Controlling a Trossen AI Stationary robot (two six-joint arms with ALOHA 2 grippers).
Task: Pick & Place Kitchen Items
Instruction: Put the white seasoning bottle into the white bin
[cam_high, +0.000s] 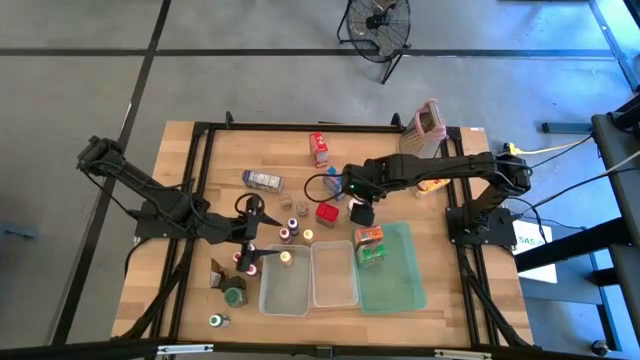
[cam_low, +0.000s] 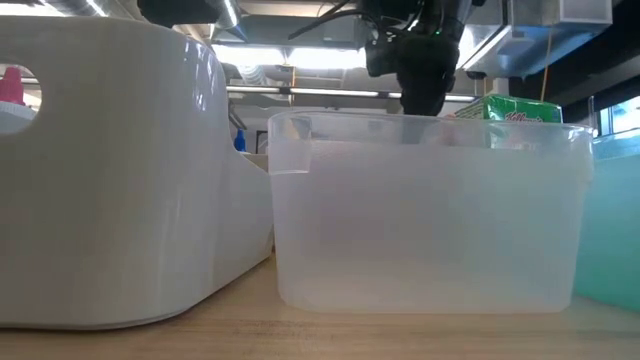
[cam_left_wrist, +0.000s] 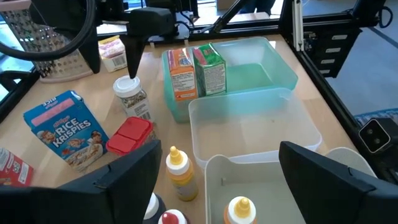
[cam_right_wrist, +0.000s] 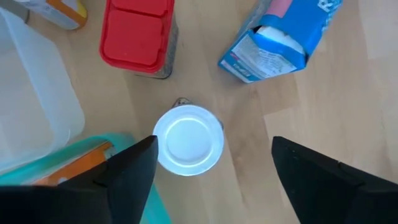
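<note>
Right gripper (cam_right_wrist: 211, 171) open wide above white-capped spice jar (cam_right_wrist: 188, 139), apparently not touching; left gripper (cam_left_wrist: 214, 180) open, empty.

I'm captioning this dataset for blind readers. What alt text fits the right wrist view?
Looking straight down, the right gripper hangs open above a small jar with a round white cap on the wooden table. Beyond it lie a red-lidded container and a blue carton; a clear tub shows at one side.
</note>
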